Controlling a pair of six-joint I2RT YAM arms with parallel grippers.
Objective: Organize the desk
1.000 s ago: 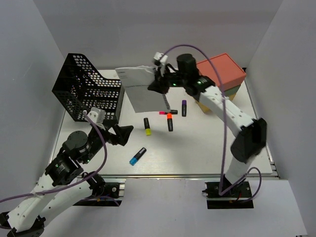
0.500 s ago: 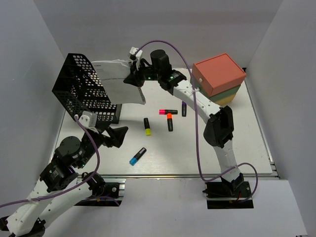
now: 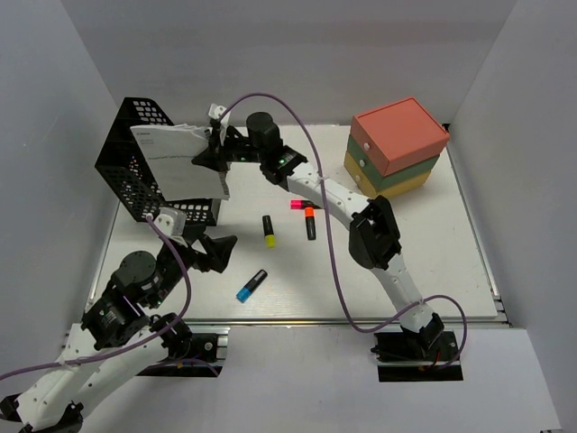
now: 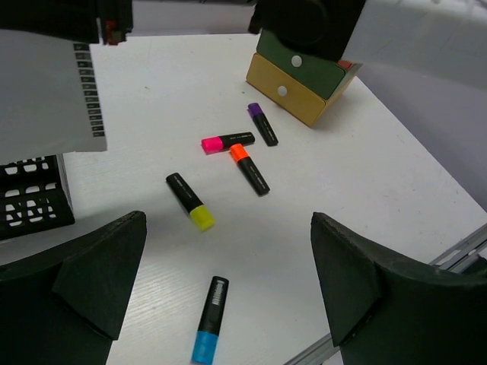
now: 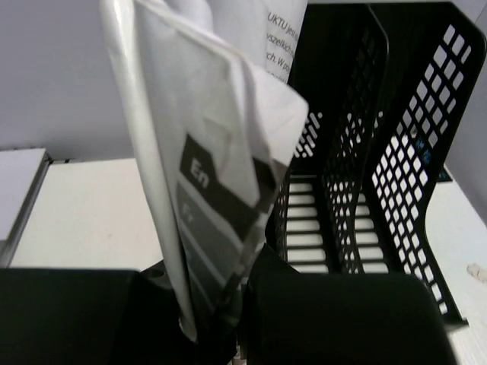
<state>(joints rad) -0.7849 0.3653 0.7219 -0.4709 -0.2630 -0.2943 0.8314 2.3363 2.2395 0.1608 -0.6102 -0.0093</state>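
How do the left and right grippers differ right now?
The left gripper is wide open and empty; the right gripper is shut on a white paper pad. The left gripper hangs high over the near-left part of the desk, facing the loose highlighters; the right gripper is stretched to the far left, holding the pad up at the black mesh basket. Neither touches the desk.

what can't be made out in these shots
- Top view: the purple highlighter pen is hidden behind the right arm; only the left wrist view shows it.
- Top view: print on the white paper sheets is too small to read.
- Right wrist view: the sheets hide part of the black mesh file basket.
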